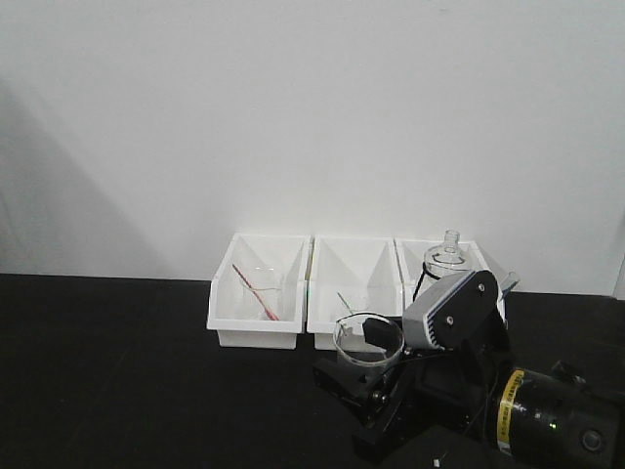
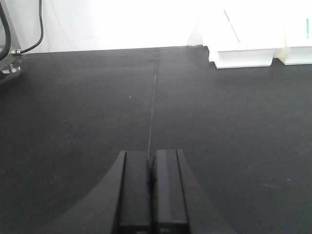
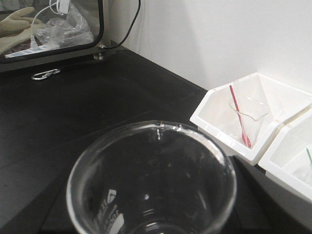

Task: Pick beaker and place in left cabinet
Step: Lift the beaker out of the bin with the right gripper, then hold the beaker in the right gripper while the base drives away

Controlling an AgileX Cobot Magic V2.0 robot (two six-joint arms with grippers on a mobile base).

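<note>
On the front view my right jaws hold the beaker (image 1: 368, 342) just before the middle bin (image 1: 322, 324). The right wrist view shows only its open rim. The left wrist view shows left jaws pressed together, empty, over the table (image 2: 73, 122).

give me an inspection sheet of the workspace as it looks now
surface: black table, seam running across it
job's things: beaker held in right gripper; left cabinet not made out
clutter: three white bins; beaker with red rod in left bin; flask on wire stand in right bin; metal clip on table
grippers: left gripper fingers shut, empty; right shut on beaker
cables: black cable at table's far edge
surroundings: white wall
</note>
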